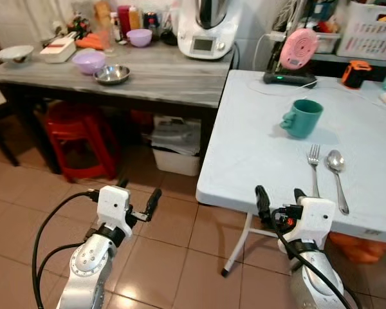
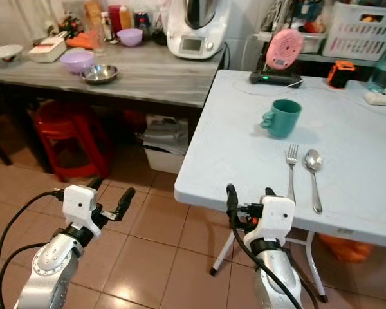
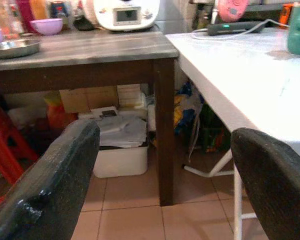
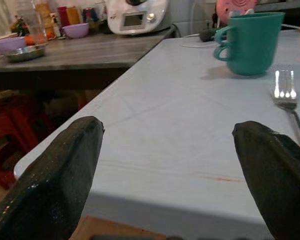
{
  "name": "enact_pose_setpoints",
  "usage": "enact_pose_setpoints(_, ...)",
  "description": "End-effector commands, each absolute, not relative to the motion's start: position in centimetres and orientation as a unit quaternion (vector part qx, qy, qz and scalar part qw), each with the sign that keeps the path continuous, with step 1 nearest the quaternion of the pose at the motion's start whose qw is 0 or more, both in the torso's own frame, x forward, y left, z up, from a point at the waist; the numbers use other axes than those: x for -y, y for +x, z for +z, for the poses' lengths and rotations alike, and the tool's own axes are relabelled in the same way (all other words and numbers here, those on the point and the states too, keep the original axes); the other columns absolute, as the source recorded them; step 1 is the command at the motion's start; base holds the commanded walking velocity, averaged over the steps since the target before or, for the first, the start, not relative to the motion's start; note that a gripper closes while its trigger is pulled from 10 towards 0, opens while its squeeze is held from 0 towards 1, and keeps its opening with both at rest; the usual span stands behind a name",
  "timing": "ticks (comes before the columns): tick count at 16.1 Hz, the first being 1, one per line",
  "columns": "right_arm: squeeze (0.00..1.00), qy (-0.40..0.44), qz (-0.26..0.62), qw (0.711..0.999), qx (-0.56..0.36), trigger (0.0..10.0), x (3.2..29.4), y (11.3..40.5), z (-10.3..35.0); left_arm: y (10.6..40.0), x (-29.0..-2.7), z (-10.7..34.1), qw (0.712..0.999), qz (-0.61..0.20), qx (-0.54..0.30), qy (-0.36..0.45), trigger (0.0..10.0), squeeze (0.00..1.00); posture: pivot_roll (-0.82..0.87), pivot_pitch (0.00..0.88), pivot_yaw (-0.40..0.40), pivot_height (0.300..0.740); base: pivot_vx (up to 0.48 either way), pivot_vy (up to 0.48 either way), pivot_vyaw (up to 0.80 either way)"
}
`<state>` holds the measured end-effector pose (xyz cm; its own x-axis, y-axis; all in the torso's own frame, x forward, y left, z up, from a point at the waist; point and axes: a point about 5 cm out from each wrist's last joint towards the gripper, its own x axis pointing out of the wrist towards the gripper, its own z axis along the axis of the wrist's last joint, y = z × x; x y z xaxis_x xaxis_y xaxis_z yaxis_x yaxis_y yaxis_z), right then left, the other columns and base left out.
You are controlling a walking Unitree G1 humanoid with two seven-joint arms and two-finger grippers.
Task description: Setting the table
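Note:
A teal mug [image 1: 302,118] stands on the white folding table [image 1: 257,148]. A fork [image 1: 314,168] and a spoon [image 1: 338,177] lie side by side nearer the table's front edge. On the grey wooden table [image 1: 167,77] to the left sit a steel bowl [image 1: 112,74], a lilac bowl [image 1: 89,62] and a white bowl [image 1: 14,54]. My right gripper [image 1: 280,199] is open, held level with the white table's front edge, the mug [image 4: 250,42] and fork [image 4: 286,87] ahead of it. My left gripper [image 1: 136,198] is open above the tiled floor, left of the white table.
A white kitchen machine [image 1: 209,29], a purple bowl [image 1: 139,37] and bottles crowd the back of the grey table. A red stool [image 1: 80,138] and a white bin [image 1: 175,151] stand under it. A pink device [image 1: 298,50] and an orange object [image 1: 355,73] sit at the white table's far side.

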<state>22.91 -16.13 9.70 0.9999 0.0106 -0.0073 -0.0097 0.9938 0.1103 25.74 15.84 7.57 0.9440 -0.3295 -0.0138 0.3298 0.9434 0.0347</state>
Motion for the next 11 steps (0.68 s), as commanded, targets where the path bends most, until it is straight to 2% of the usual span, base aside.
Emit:
enact_pose_setpoints(1, 0.00, 0.052, -0.003, 0.999, -0.001, 10.0, 16.65, 22.91, 9.83, 25.76, -15.28, 7.63, 0.984, -0.179, -0.006, 0.016, 10.0, 0.00, -0.01, 0.000, 0.034, 0.740, 0.000, 0.000, 0.00)
enact_pose_setpoints(8, 0.00, 0.053, -0.011, 0.999, -0.003, 10.0, 16.82, 22.82, 9.73, 25.67, -14.92, 8.03, 0.976, -0.216, 0.004, 0.006, 10.0, 0.00, -0.01, 0.000, 0.035, 0.740, 0.000, 0.000, -0.77)
enact_pose_setpoints(11, 0.00, 0.053, -0.011, 0.999, -0.002, 10.0, 16.79, 22.83, 9.73, 25.47, -14.79, 8.20, 0.973, -0.229, 0.008, 0.001, 10.0, 0.00, -0.01, 0.000, 0.035, 0.740, 0.194, 0.000, 0.00)
